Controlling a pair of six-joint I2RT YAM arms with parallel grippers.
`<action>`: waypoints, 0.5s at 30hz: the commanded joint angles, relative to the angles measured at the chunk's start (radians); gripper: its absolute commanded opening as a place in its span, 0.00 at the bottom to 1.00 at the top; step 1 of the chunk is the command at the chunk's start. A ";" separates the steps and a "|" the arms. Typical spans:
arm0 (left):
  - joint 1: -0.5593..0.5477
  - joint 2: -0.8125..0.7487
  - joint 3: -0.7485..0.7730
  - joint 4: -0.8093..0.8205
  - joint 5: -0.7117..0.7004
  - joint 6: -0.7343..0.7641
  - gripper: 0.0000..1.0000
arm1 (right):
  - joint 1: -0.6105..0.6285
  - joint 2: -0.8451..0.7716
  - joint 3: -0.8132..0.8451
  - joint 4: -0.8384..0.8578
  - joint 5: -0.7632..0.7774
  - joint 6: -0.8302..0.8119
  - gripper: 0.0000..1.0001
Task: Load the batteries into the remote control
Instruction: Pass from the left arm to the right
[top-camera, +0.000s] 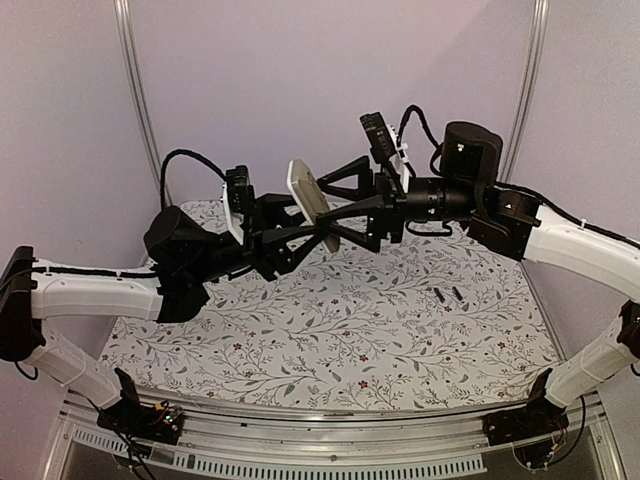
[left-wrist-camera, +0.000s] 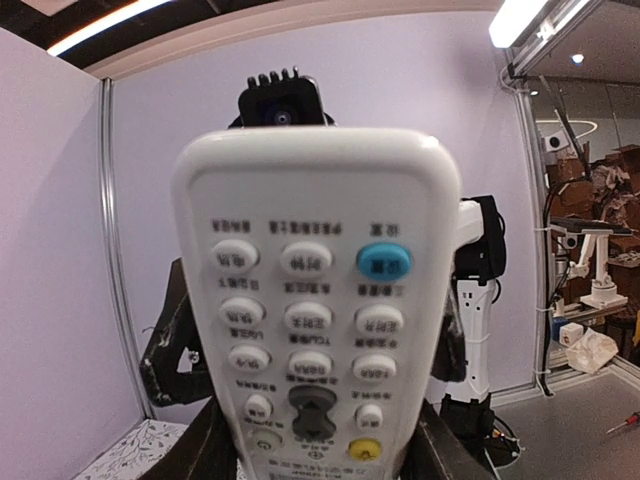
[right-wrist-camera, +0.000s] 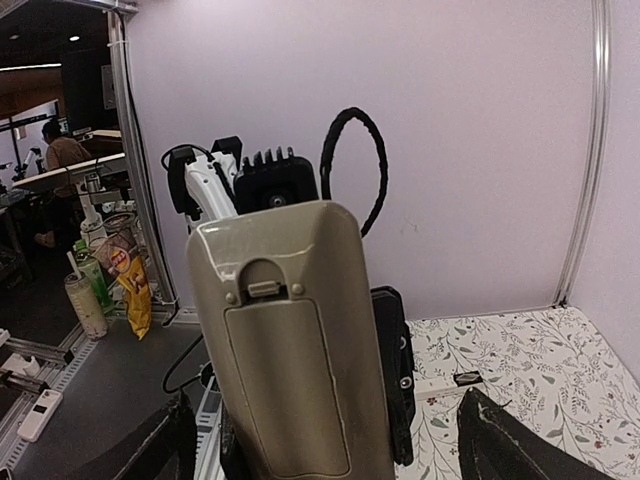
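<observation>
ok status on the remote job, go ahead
left tool shut on white plastic remote, held aloft. right tool open at its back. small black cylindrical batteries lie on the floral tabletop. in the way: closed battery cover.

White remote (left-wrist-camera: 315, 300), blue btn (left-wrist-camera: 384, 262), yellow btn (left-wrist-camera: 365, 450), beige back (right-wrist-camera: 290, 390); black batteries (top-camera: 447, 294); cloth (top-camera: 330, 330) white w/ grey leaf print.
</observation>
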 joint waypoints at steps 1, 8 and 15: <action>-0.013 0.009 -0.006 0.012 -0.021 0.002 0.00 | 0.011 0.019 0.042 0.028 -0.006 -0.007 0.85; -0.013 0.016 -0.004 -0.003 -0.025 0.010 0.00 | 0.011 0.055 0.074 0.045 -0.008 0.024 0.68; -0.012 0.013 0.000 -0.020 -0.038 0.018 0.00 | 0.011 0.080 0.086 0.040 -0.040 0.035 0.69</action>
